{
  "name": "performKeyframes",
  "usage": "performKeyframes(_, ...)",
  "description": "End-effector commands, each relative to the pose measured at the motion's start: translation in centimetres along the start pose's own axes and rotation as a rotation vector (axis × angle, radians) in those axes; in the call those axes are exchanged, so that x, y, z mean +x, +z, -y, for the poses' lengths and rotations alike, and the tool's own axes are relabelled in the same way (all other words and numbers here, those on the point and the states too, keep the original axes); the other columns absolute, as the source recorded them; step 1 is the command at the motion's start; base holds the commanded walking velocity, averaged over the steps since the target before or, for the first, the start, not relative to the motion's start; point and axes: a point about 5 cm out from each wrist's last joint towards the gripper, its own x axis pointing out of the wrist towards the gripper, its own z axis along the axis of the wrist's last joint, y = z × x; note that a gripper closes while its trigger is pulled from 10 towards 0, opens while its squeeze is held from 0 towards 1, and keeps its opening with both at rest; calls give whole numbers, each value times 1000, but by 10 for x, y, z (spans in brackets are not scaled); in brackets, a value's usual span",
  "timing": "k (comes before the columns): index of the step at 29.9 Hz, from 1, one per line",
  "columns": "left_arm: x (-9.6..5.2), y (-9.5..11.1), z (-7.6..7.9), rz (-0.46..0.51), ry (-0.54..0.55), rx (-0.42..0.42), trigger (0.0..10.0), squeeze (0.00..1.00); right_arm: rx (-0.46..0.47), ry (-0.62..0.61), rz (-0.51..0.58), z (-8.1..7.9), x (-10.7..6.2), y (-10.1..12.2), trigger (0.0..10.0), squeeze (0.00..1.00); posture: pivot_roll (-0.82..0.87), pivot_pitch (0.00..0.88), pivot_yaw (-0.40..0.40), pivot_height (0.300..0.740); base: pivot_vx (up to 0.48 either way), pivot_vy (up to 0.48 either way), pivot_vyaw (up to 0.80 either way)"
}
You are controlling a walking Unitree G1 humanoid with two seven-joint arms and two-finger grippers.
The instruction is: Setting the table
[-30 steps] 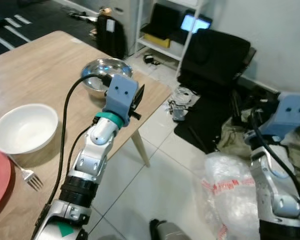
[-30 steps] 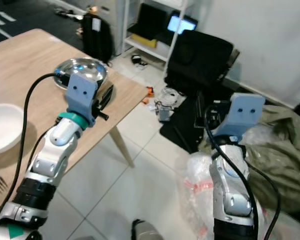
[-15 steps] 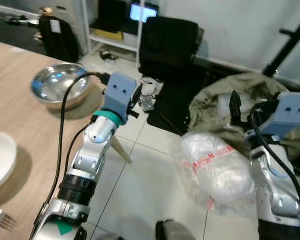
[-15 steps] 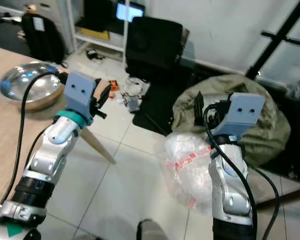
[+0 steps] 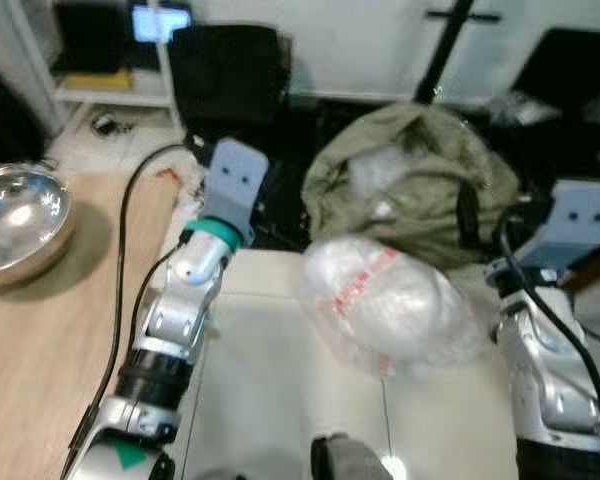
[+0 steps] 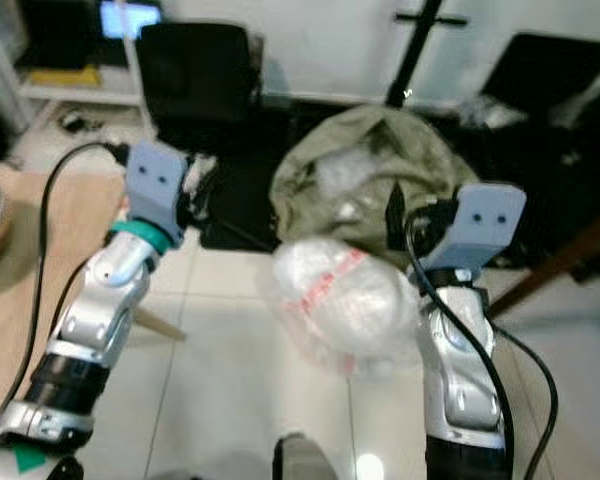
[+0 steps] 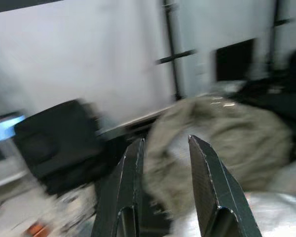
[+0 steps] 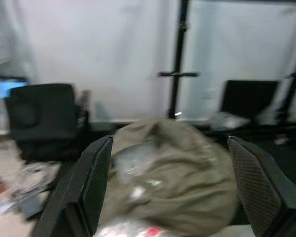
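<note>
- The wooden table [image 5: 40, 340] fills the 8 o'clock part of the left eye view, and only its edge and corner are in the frame.
- A steel bowl [image 5: 18, 222] sits on the table at about 9 o'clock, upright, and it is the one piece of tableware I can make out.
- The left gripper [image 7: 165, 153] is raised at the table's corner, pointing toward 12 o'clock. Its two black fingers [image 7: 128, 192] stand a narrow gap apart with nothing between them — parted a little, holding nothing.
- The right gripper [image 8: 170, 163] is up at about 3 o'clock, well away from the table. Its fingers [image 8: 96, 182] are spread wide at the two sides of its wrist view — clearly apart and empty.
- A clear plastic bag [image 5: 385, 300] with red printing lies on the pale tiled floor [image 5: 280, 400] near the centre, between the two arms.
- Just beyond it, toward 12 o'clock, is a slumped olive-green sack [image 5: 420, 180] with something pale showing in its folds.
- A black chair [image 5: 230, 70] stands at 11 o'clock against the white wall [image 8: 89, 49], next to a shelf with a lit screen [image 5: 160, 20].
- A black stand [image 6: 415, 50] rises at about 1 o'clock.
- All views are blurred, so small detail is lost.
</note>
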Motion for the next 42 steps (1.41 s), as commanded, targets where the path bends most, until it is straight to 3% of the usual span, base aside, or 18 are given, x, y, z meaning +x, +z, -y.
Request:
performKeyframes(1, -3, -5, -2, -19, 2, 11, 10000, 0, 7, -4, -16, 0, -2, -3, 10000, 0, -15, 0, 49, 740, 0, 0, -800)
performKeyframes(42, 1, -5, 1, -22, -32, -3, 10000, 0, 1, -18, -14, 2, -4, -2, 10000, 0, -26, 0, 61, 740, 0, 0, -800)
